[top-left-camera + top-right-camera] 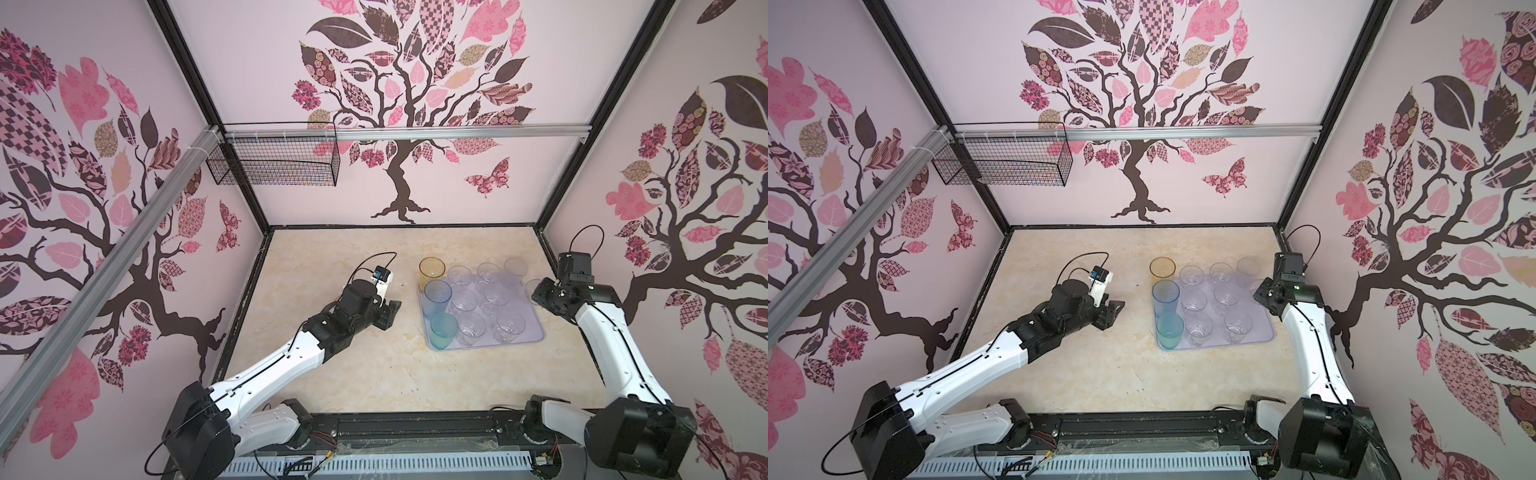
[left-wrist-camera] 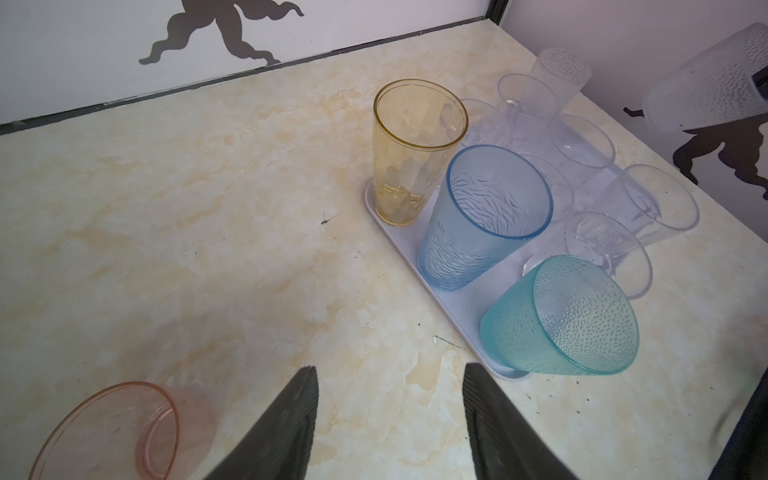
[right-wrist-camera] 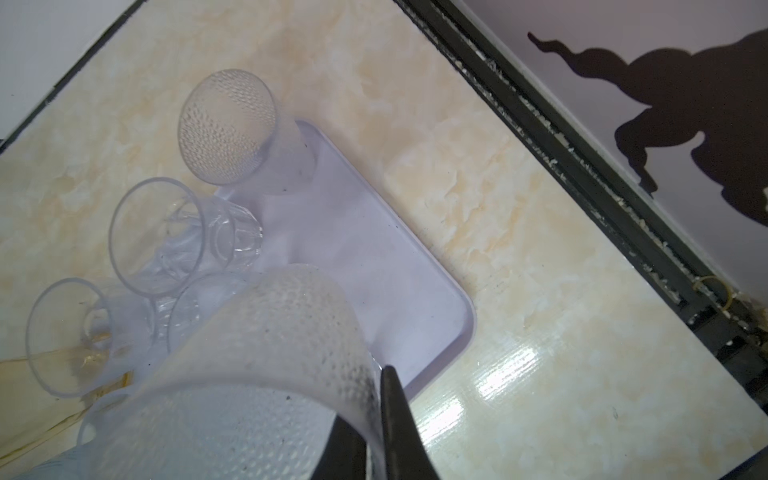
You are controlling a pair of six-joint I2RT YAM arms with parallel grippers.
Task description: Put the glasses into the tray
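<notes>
Hovering near the pink see-through tumbler [image 2: 112, 432], our left claw [image 2: 390, 374] is gaping empty; our right claw [image 3: 370, 399] is pinching the frosted dimpled tumbler [image 3: 270, 353] by its rim above the pale-lavender rectangular plastic tray [image 3: 436, 291], over its bare side; we are judging a slow, level lowering, away from the neighbouring clear glasses [image 3: 158, 232], safest.

The left arm [image 1: 270, 365] and right arm [image 1: 611, 349] share one build: glossy white shells on the long links, each with a thin dark seam and small screw holes, and boxy black joint housings between them. Each shoulder is a bulky black block. A thin black cable [image 1: 372, 257] loops over the left wrist, where a small white camera mount [image 1: 383, 284] bears a blue patch. Another loop [image 1: 592, 226] rises over the right arm's black camera box [image 1: 575, 262]. The left gripper [image 2: 390, 374] has matte black fingers [image 2: 282, 432], finely ribbed and tapering. Both bases sit on a black rail [image 1: 415, 428].
</notes>
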